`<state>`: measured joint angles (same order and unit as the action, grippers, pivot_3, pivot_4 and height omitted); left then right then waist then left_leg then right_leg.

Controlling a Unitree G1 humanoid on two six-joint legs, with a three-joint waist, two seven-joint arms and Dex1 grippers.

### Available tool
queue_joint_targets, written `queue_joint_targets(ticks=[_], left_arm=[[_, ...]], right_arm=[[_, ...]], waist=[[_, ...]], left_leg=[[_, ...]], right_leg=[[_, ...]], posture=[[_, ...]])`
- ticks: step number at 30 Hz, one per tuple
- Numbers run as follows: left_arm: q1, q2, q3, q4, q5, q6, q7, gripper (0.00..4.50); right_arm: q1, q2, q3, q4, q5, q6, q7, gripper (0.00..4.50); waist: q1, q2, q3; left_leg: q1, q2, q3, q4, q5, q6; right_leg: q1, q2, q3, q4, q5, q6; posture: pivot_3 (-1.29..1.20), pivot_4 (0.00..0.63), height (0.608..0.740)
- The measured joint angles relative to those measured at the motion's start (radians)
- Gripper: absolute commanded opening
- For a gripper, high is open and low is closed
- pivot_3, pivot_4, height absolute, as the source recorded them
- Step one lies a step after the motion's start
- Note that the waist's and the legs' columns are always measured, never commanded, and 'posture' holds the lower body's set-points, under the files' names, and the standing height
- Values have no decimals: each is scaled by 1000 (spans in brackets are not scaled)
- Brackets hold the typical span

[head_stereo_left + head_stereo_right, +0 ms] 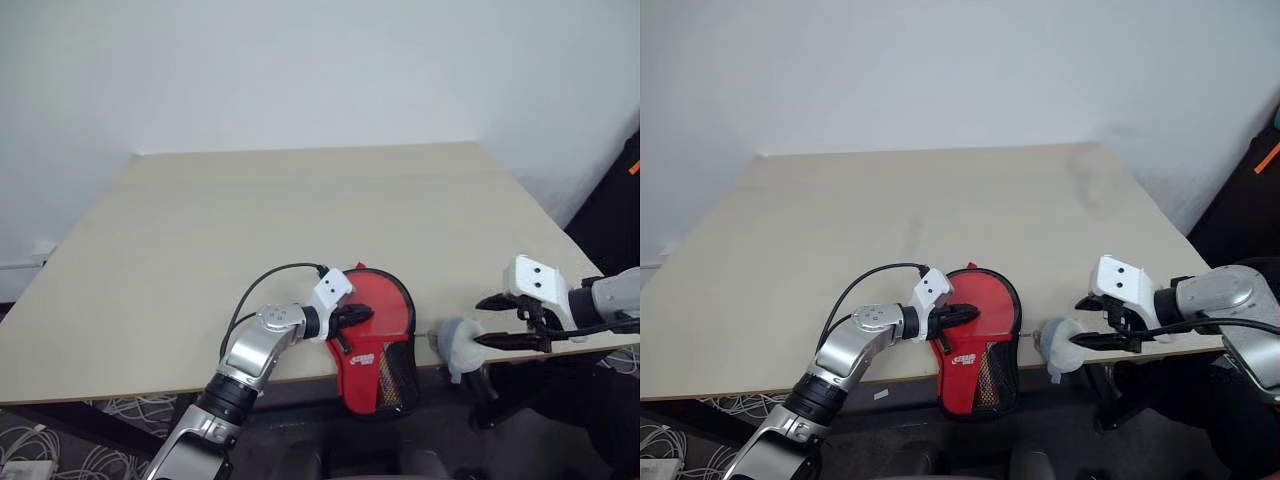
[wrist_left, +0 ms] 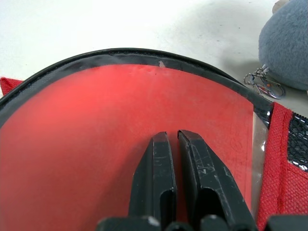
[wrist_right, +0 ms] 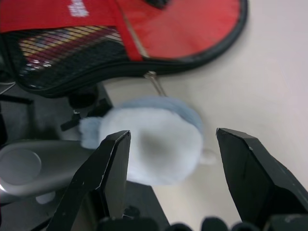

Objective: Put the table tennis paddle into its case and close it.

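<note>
The case [image 1: 378,345] lies at the table's front edge, its narrow mesh-covered end hanging over the edge. Through its clear half I see the red face of the table tennis paddle [image 2: 96,130] inside. My left gripper [image 1: 362,314] is shut, and its fingertips [image 2: 161,144] rest flat on the clear half over the red face. A fluffy grey-blue charm [image 3: 154,139] hangs by a metal clip [image 2: 263,85] from the case's right side. My right gripper [image 1: 481,321] stands open just right of the charm, and the charm sits in front of the gap between its fingers [image 3: 110,159], untouched.
The light wooden table [image 1: 300,210] stretches far behind the case. Its front edge runs right under the case and the charm. A dark object with an orange mark [image 1: 628,175] stands past the table's right side.
</note>
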<state>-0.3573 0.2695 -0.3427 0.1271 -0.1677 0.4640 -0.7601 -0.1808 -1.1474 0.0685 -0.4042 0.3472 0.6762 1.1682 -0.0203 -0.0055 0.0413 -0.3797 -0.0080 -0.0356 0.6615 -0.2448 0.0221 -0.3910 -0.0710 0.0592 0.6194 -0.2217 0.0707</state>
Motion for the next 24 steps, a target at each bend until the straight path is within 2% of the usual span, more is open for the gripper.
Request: queue_joint_targets(ticks=[9, 19, 22, 24], left_arm=[[0, 6, 3, -5, 0, 6, 0, 264], [3, 8, 4, -13, 0, 16, 2, 264], [2, 8, 5, -12, 0, 16, 2, 264], [-1, 7, 4, -8, 0, 16, 2, 264]], right_arm=[[-27, 75, 144, 69, -110, -23, -61, 3082], [-85, 105, 204, 109, -187, -63, -57, 3082], [-89, 109, 211, 114, -194, -74, -53, 2512], [-93, 113, 213, 116, -195, -84, -52, 1847]], waist=[[0, 0, 0], [-1, -1, 0], [-1, -2, 0], [-1, -2, 0]], left_leg=[[0, 0, 0, 0, 0, 0], [1, 1, 0, 0, 0, 0], [1, 1, 0, 0, 0, 0], [1, 1, 0, 0, 0, 0]], right_leg=[[0, 0, 0, 0, 0, 0], [0, 0, -1, 0, 0, 0], [0, 0, -1, 0, 0, 0], [0, 0, -1, 0, 0, 0]], posture=[[0, 0, 740], [0, 0, 740], [0, 0, 740], [0, 0, 740]])
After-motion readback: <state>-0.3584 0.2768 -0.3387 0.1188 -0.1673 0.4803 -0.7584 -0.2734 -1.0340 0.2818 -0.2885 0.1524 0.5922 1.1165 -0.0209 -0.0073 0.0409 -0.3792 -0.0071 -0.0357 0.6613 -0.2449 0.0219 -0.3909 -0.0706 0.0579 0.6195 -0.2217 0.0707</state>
